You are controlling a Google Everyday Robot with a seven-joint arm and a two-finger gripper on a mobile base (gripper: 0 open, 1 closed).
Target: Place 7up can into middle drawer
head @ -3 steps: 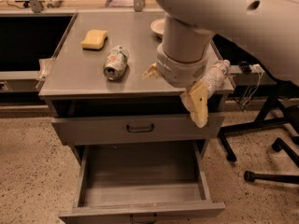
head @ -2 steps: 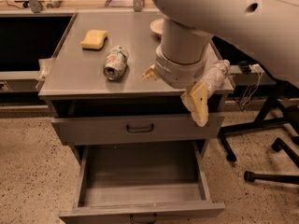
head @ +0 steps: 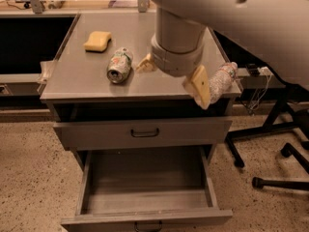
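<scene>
Grey metal top (head: 77, 79), dented 7up can (head: 119, 65), gripper fingers (head: 199, 85) spread beside

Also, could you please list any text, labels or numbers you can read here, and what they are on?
7up can, lying on the cabinet top: print too blurred to read.
Plastic bottle: nothing readable.
Pincer, open above the cabinet top: no markings.
Nothing legible anywhere.

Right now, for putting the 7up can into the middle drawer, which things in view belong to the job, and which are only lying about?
Belong to the job:
7up can, on its side on the cabinet top
middle drawer, pulled open
claw, open, above the cabinet top, right of the can

Only lying about:
yellow sponge
plastic bottle
upper drawer, closed
</scene>
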